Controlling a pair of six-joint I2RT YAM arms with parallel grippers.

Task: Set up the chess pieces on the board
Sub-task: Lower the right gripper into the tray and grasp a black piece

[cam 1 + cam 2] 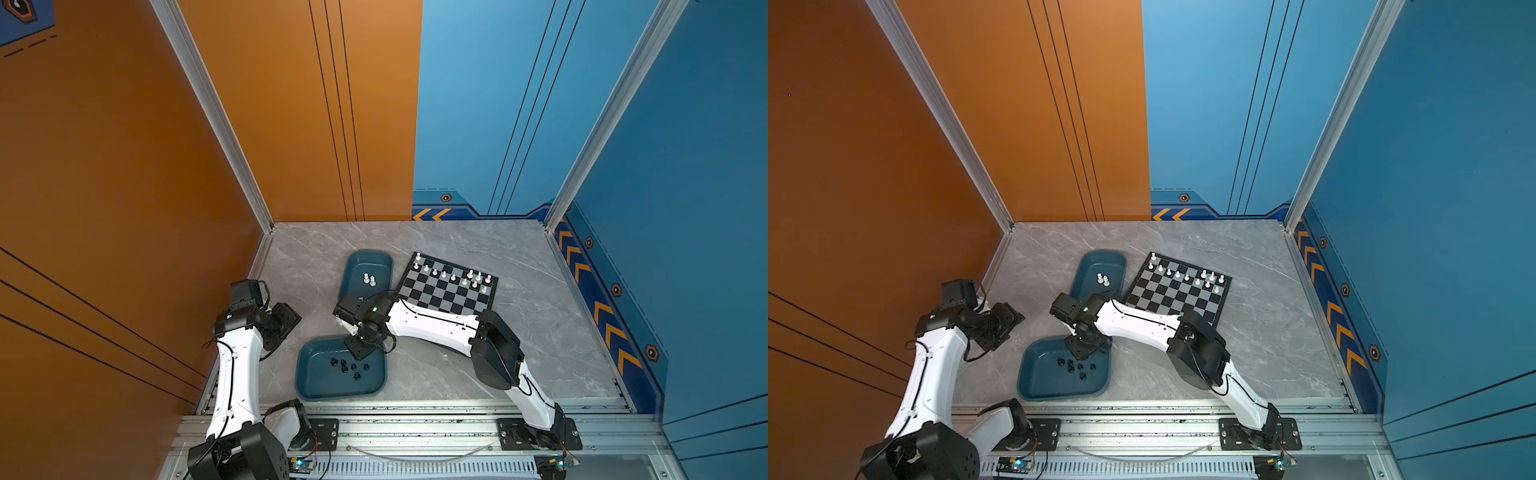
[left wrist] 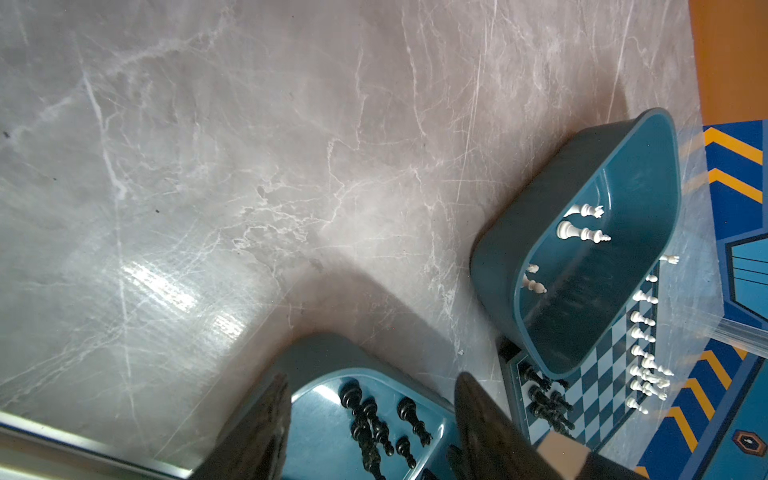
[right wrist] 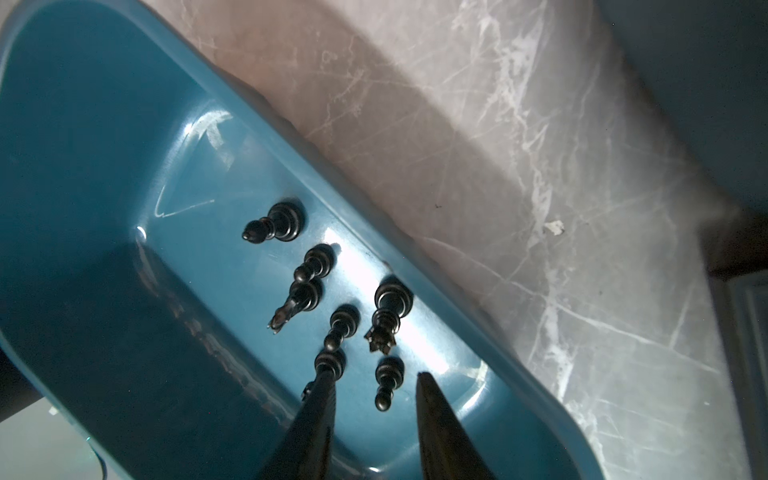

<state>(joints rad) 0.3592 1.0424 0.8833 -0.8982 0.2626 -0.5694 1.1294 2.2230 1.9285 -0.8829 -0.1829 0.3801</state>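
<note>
A grey marble-patterned surface [image 1: 519, 332] lies inside a booth where an orange wall [image 1: 124, 166] meets a blue wall [image 1: 498, 104] at the back, with silver metal posts [image 1: 216, 112] in the corners and orange chevrons [image 1: 606, 316] low on the blue side.

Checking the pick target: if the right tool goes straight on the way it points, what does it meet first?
Most likely the small black plastic pawn in the teal plastic tray, just ahead of the right tool; depth is unclear.
</note>
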